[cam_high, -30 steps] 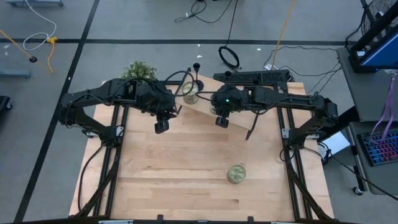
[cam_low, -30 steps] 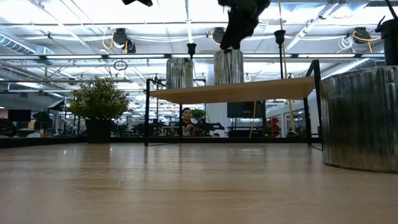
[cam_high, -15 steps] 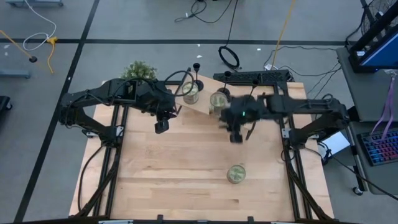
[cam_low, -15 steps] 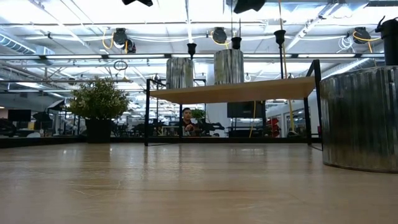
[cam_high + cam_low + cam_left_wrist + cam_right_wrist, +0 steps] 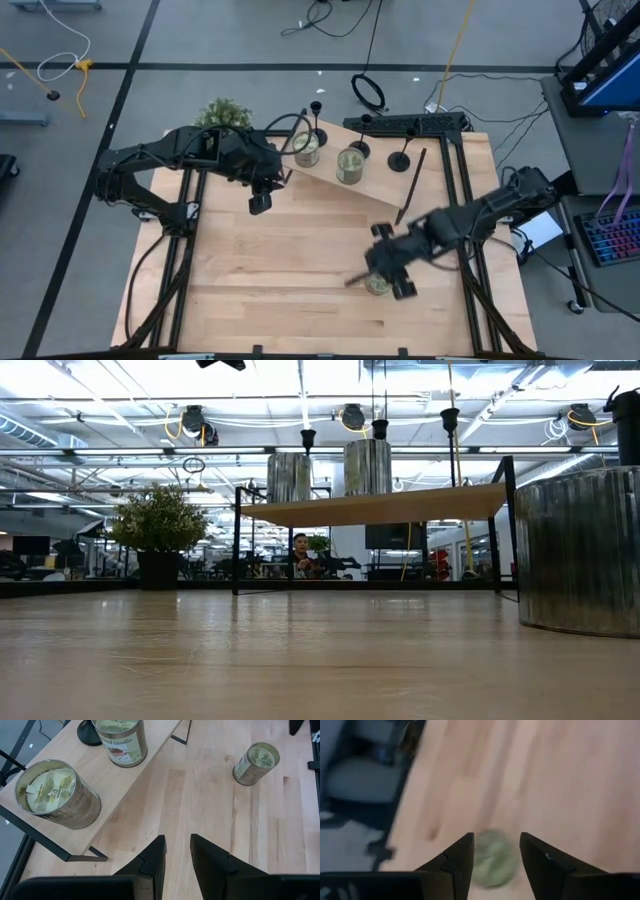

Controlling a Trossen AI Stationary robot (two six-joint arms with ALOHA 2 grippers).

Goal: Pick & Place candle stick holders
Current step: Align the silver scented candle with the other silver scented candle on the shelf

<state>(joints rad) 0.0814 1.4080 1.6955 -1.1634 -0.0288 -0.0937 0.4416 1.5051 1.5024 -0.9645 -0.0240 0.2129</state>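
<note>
Your right gripper [image 5: 388,275] has swung from the shelf [image 5: 375,175] down over the lone tin [image 5: 378,283], fingers apart, empty. All three candle stick holders [image 5: 402,158] stand on the shelf. Your left gripper [image 5: 260,203] waits, slightly open, holding nothing.

A robotics lab: cables [image 5: 365,90] trail over grey floor; overhead ducting [image 5: 150,450] (open ceiling); a keyboard [image 5: 612,238] beside the tabletop [image 5: 290,270].

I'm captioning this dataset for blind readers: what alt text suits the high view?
Overhead, the right pincer hovers open over a green-topped metal tin on the pale wooden table. The left pincer waits near a raised shelf holding two more tins and three slim black candle stick holders.
</note>
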